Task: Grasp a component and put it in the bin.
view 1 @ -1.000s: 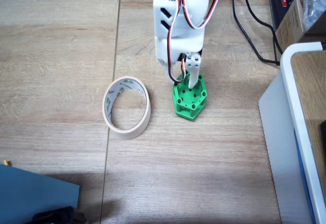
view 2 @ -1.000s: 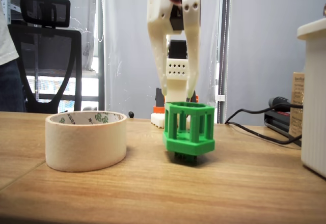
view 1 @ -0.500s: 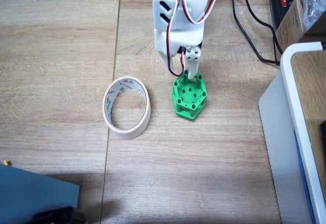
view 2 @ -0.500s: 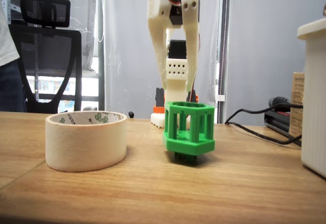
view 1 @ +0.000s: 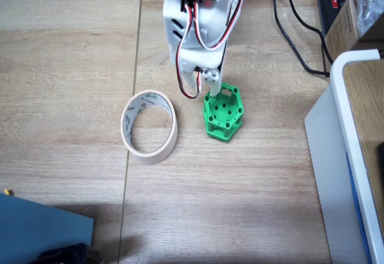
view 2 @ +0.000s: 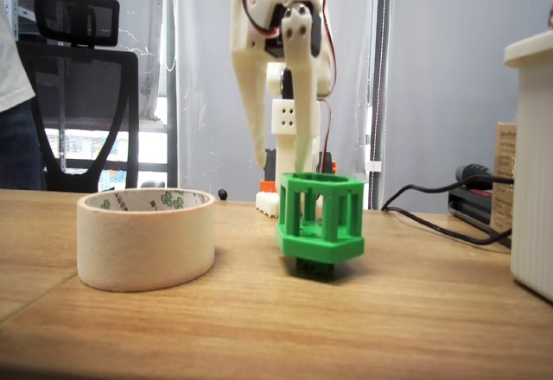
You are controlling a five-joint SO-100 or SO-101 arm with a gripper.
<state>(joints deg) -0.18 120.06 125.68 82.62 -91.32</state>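
A: While the gripper [view 2: 278, 162] is standing spread, where is the component [view 1: 223, 113] sitting?

B: Just beside one fingertip, unheld. Item: light, rigid, open-walled; the walls are offering purchase.

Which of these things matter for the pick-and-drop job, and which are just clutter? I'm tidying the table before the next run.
Part of the job:
- green hexagonal block, standing on the table
- white-rimmed container, the bin
- hand, open just above the block

Just lying about:
- black cables
- masking tape roll, left of the block in both fixed views
- cardboard box
- blue sheet
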